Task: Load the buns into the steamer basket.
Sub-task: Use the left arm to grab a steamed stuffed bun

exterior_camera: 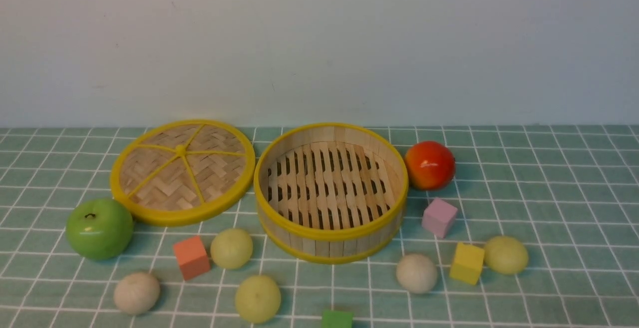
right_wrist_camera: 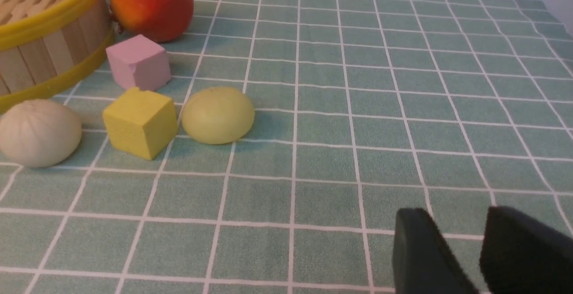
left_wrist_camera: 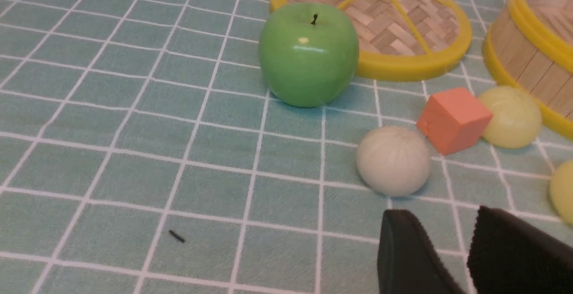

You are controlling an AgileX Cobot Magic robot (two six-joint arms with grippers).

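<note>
The round bamboo steamer basket (exterior_camera: 330, 237) stands mid-table with nothing on its slatted floor. Two off-white buns (exterior_camera: 136, 293) (exterior_camera: 416, 273) and three yellow-green buns (exterior_camera: 231, 248) (exterior_camera: 257, 298) (exterior_camera: 505, 254) lie on the cloth in front of it. Neither gripper shows in the front view. In the left wrist view my left gripper (left_wrist_camera: 441, 215) is open and empty, just short of an off-white bun (left_wrist_camera: 394, 159). My right gripper (right_wrist_camera: 456, 215) is open above bare cloth, well away from a yellow-green bun (right_wrist_camera: 218, 115) and an off-white bun (right_wrist_camera: 38, 132).
The woven lid (exterior_camera: 182, 170) lies flat left of the basket, a green apple (exterior_camera: 99, 228) in front of it. A red apple (exterior_camera: 429, 165) sits right of the basket. Orange (exterior_camera: 191, 257), pink (exterior_camera: 439, 217), yellow (exterior_camera: 467, 263) and green (exterior_camera: 337, 319) cubes lie among the buns.
</note>
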